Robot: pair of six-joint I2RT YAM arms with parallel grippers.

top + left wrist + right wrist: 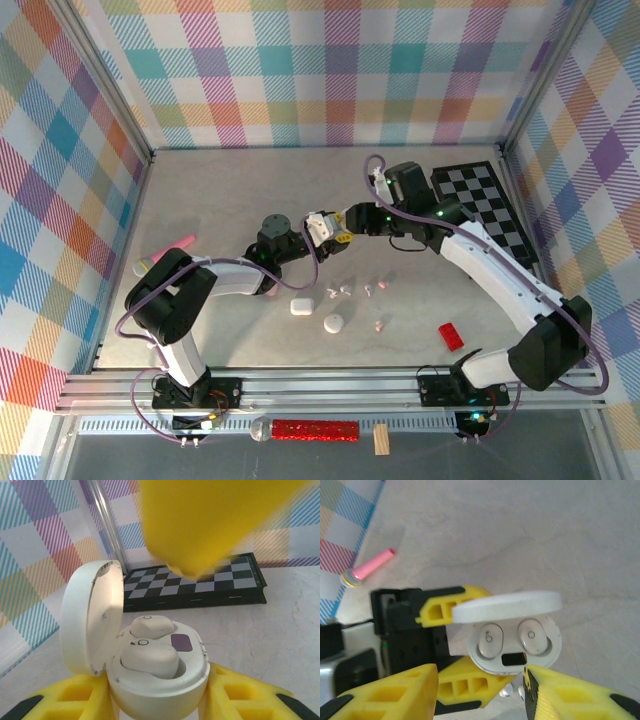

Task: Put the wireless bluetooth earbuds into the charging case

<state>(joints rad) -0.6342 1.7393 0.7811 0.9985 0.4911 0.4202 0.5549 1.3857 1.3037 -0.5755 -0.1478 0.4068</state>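
1. Holding the charging case (159,680): left gripper (160,704), jaws clamped on the case's base from both sides, raised over the middle of the table (230,190), toward its far edge.
2. Charging case: white and pebble-shaped. The hinged lid (92,617) is swung open and stands upright. A dark rectangular panel (181,642) sits on the inner deck beside the wells.
3. Seated pair of wireless bluetooth earbuds (150,659): two white buds lying side by side in the case's wells, each with a small ring mark. Any lettering is too small to read.
4. Right gripper (481,677): jaws apart, gripping nothing, poised close to the open case. One yellow finger (210,525) shows blurred above the case in the left wrist view.
5. Loose buds (345,290): a few tiny white and pale pink pieces scattered on the table, between its middle and its near edge.
6. Closed white cases (300,307): two, lying near the loose buds and apart from each other.
7. Red block (451,335): toward the near edge, right side.
8. Chessboard (485,205): far right corner, lying flat.
9. Pink marker (175,243): beside the left edge.
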